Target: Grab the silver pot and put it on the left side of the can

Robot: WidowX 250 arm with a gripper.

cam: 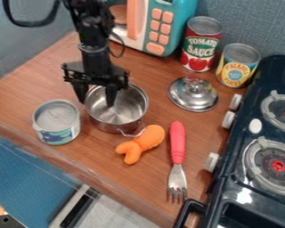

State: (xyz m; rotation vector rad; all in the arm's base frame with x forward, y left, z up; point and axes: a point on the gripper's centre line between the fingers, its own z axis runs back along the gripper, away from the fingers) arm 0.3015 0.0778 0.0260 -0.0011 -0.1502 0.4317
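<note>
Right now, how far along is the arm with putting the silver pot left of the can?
The approach looks done: the gripper is at the pot, spread fingers straddling its rim, one inside. Nothing looks gripped yet. Left to do: close on the rim, lift, carry and set down. If the short can is meant, the pot sits on its right in the picture, so the placing remains.
</note>
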